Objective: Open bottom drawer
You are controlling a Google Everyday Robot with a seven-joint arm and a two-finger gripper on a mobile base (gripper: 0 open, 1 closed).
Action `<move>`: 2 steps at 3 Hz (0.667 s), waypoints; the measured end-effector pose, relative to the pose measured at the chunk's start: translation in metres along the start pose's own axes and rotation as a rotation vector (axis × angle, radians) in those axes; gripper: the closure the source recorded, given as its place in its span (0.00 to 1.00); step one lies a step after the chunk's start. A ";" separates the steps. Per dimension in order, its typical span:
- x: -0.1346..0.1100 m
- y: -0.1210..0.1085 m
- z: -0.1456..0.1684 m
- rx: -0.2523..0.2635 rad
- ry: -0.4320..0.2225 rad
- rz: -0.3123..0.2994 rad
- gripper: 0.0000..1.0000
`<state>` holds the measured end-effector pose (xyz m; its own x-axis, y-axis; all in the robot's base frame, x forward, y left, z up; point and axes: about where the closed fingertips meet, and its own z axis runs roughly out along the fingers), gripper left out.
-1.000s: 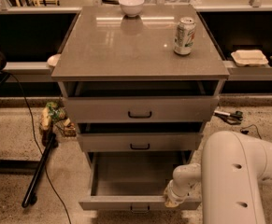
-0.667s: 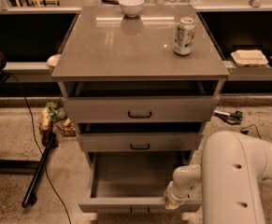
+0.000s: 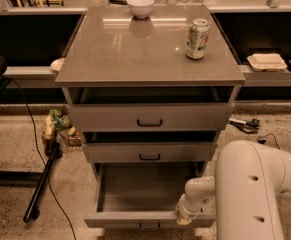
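Note:
The bottom drawer is the lowest of three grey-beige drawers and stands pulled well out, its plain grey inside showing. Its small dark pull handle shows at the lower edge of the front. My white arm reaches in from the lower right. My gripper sits at the right end of the bottom drawer's front, at its top edge. The top drawer and the middle drawer each stand slightly open.
A white bowl and a drink can stand on the cabinet top. A black pole and cables lie on the floor at the left. A food box rests on the right shelf.

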<state>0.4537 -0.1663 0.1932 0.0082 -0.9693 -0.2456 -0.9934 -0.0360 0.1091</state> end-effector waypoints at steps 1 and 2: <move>0.000 0.000 0.000 0.000 0.000 0.000 0.12; 0.000 0.000 0.000 0.000 0.000 0.000 0.00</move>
<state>0.4537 -0.1662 0.1932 0.0082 -0.9693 -0.2456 -0.9934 -0.0361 0.1092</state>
